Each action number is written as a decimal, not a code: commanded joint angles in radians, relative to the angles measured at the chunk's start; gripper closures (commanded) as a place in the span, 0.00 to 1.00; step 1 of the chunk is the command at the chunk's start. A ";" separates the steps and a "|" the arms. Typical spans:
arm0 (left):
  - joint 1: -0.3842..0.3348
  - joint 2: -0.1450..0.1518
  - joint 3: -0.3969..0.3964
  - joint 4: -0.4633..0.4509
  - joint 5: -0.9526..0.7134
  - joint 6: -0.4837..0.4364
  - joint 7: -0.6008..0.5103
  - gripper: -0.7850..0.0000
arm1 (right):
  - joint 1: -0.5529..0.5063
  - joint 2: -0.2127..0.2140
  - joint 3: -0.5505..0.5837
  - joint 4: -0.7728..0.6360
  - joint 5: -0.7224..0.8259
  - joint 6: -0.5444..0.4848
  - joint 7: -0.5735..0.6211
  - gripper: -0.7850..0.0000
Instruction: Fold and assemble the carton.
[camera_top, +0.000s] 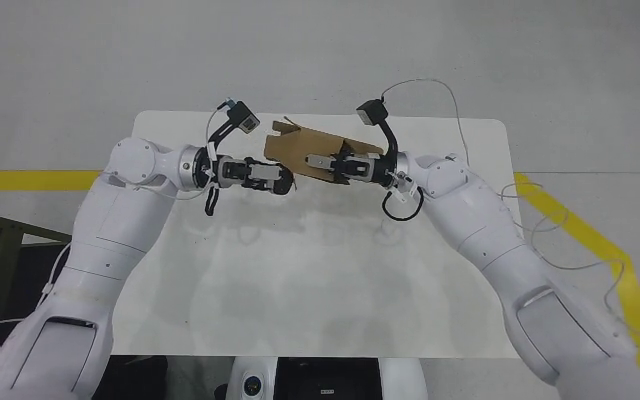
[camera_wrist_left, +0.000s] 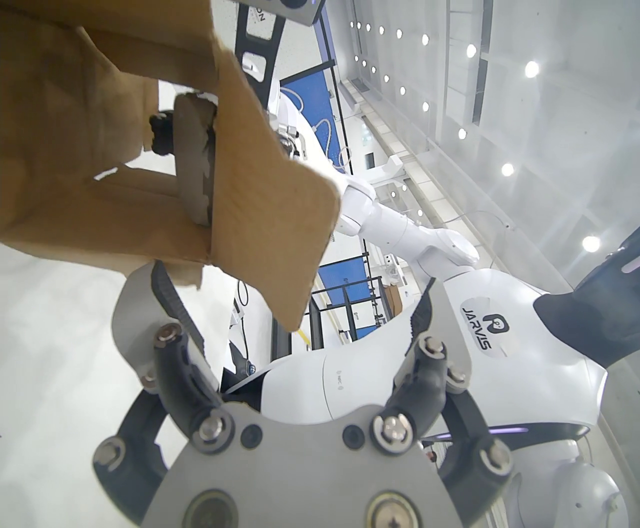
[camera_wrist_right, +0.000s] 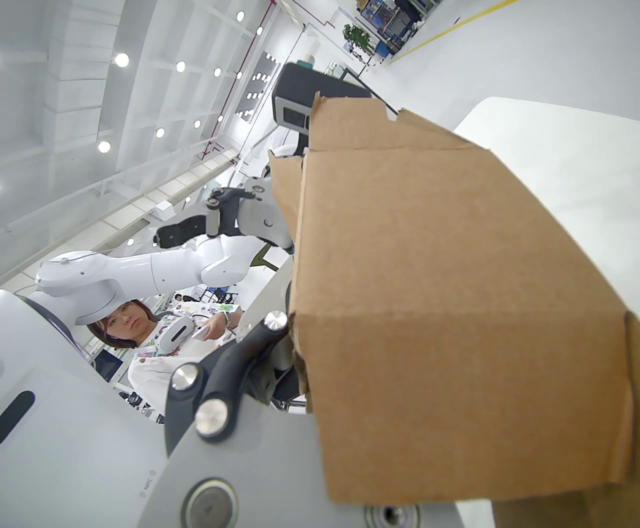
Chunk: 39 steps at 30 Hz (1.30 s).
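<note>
Grey-padded left gripper (camera_wrist_left: 292, 277): jaws spread wide, holding nothing. A loose flap (camera_wrist_left: 280, 240) of the carton (camera_wrist_left: 100, 125) shows between them; contact cannot be told.

Opposite, right gripper (camera_top: 322, 163): clamped on a carton wall, one finger (camera_wrist_left: 192, 160) inside the open tube.

Brown corrugated carton: held aloft over the far middle of the white table (camera_top: 300, 300), between the two arms.

Step, by judgement: body squared, end flaps not yet folded in. The next move calls for the left gripper to press the loose flap inward.

Hidden: right fingertips behind cardboard; the carton's far end.

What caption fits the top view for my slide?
Right gripper holds a brown carton above the white table; left gripper, open, at its other end.
</note>
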 joint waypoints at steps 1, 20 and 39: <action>-0.003 0.003 -0.011 0.005 0.003 -0.005 0.006 0.00 | -0.015 0.009 0.012 -0.008 0.007 0.006 0.006 1.00; -0.023 0.024 -0.043 0.104 0.300 -0.125 0.174 0.00 | -0.146 0.120 0.139 -0.225 0.060 0.105 0.105 1.00; -0.009 0.014 0.036 0.065 0.530 -0.187 0.310 0.00 | -0.173 0.145 0.112 -0.274 0.094 0.093 0.093 1.00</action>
